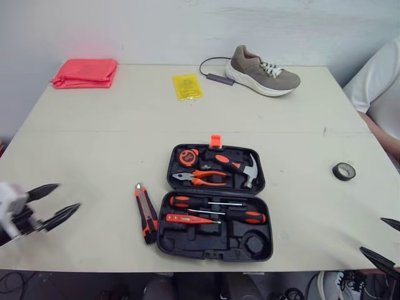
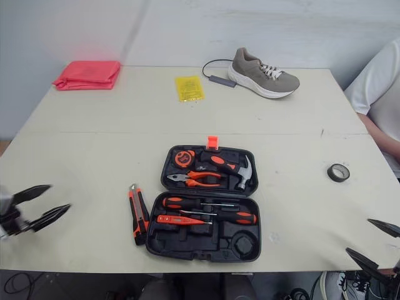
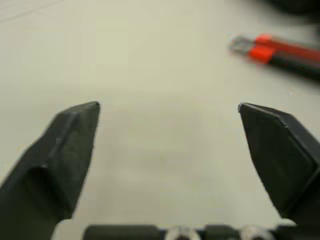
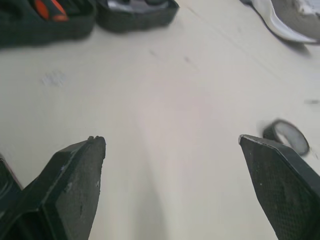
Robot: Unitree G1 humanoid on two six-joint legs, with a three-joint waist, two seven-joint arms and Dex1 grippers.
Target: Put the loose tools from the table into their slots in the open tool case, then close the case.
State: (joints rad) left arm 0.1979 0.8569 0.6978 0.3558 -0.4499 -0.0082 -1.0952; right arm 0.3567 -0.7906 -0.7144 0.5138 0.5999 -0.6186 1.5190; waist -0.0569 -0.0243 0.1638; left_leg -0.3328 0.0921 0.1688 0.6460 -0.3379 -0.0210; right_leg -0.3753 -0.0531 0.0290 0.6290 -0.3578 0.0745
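Case: you have a black plastic tool case (image 1: 187, 240) lying open near the desk's (image 1: 94, 137) front edge, about midway along it.
Case, far half: a hammer (image 1: 240, 167), orange-handled pliers (image 1: 200, 178) and a round tape measure (image 1: 187, 156).
Case, near half: screwdrivers (image 1: 215, 202) with orange-and-black handles.
Loose knife: an orange-and-black utility knife (image 1: 145, 212) lies just beside the case's left side (contact cannot be told).
Loose tape: a black roll of tape (image 1: 344, 170) sits near the right edge, well apart from the case.
Left gripper (image 1: 67, 195): yours is spread wide and empty, at the front left corner.
Right gripper (image 1: 372, 234): spread wide and empty, at the front right corner.
Far edge: a grey-beige sneaker (image 1: 261, 70), a flat yellow packet (image 1: 187, 86) and a folded red cloth (image 1: 84, 72).
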